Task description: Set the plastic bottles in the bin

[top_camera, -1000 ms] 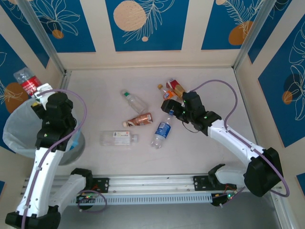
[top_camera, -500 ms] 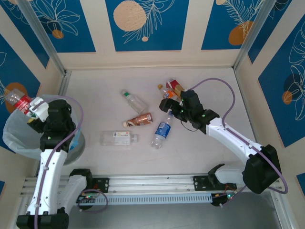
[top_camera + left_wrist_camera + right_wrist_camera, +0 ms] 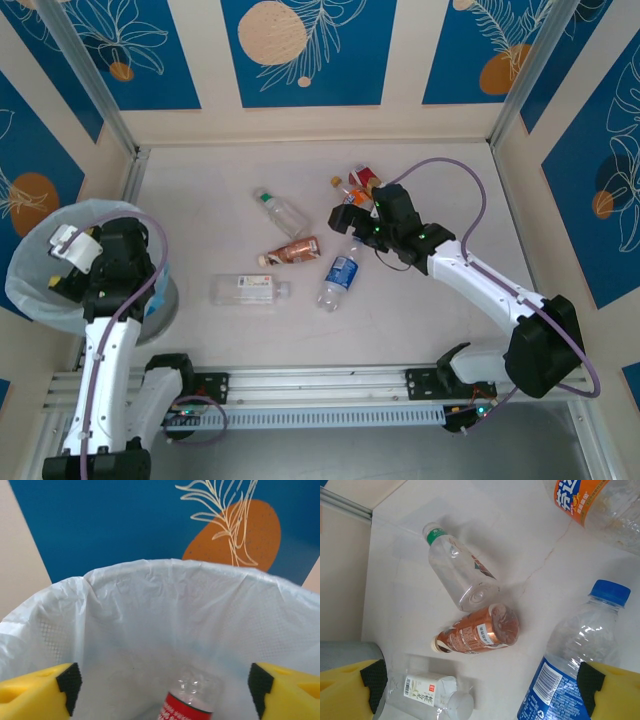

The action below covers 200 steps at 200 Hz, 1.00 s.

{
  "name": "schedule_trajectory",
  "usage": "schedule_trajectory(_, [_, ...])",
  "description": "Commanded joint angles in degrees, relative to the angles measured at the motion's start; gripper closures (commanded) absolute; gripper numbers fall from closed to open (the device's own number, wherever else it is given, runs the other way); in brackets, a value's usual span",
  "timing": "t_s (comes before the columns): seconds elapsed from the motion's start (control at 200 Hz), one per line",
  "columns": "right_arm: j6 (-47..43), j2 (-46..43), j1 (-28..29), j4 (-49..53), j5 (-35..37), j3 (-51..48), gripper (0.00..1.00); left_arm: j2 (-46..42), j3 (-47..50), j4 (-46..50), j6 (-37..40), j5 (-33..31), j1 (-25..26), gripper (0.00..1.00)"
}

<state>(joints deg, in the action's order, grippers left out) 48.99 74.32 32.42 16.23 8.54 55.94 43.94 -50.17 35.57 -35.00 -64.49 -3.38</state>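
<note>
My left gripper [image 3: 72,258] hangs over the bin [image 3: 30,285], a round grey bin with a white bag liner [image 3: 165,605]. Its jaws stand open, and a red-labelled bottle [image 3: 192,700] lies loose inside the bin between and below them, touching neither. My right gripper [image 3: 348,225] is open, over the table. Below it lie a brown bottle [image 3: 477,630], a blue-labelled bottle [image 3: 570,680], a clear green-capped bottle [image 3: 460,572], a white-labelled bottle [image 3: 430,692] and an orange-labelled bottle [image 3: 600,505]. In the top view a red-labelled bottle [image 3: 366,178] lies just behind the orange one [image 3: 354,197].
Blue-and-cream wall panels [image 3: 300,50] close the table at the back and both sides. The bin stands at the table's left edge, beside the left arm. A metal rail [image 3: 320,385] runs along the near edge.
The left gripper swung down over the bin and opened; the red-labelled bottle it held has dropped into the bin. The right gripper crept left towards the bottles.
</note>
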Motion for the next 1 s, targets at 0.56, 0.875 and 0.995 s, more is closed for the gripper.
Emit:
schedule_trajectory(0.56, [4.02,0.2,0.73,9.63,8.96,-0.63,0.01,0.08,-9.54,2.16,3.98,23.66,-0.83,0.01])
schedule_trajectory(0.875, [6.47,-0.08,0.89,8.17,12.87,-3.53,0.03,0.87,-13.51,2.7,6.64,45.51,-0.76,0.01])
schedule_trajectory(0.995, [6.27,0.55,0.97,7.85,13.44,-3.91,0.05,1.76,-15.56,1.82,7.97,56.31,-0.75,0.01])
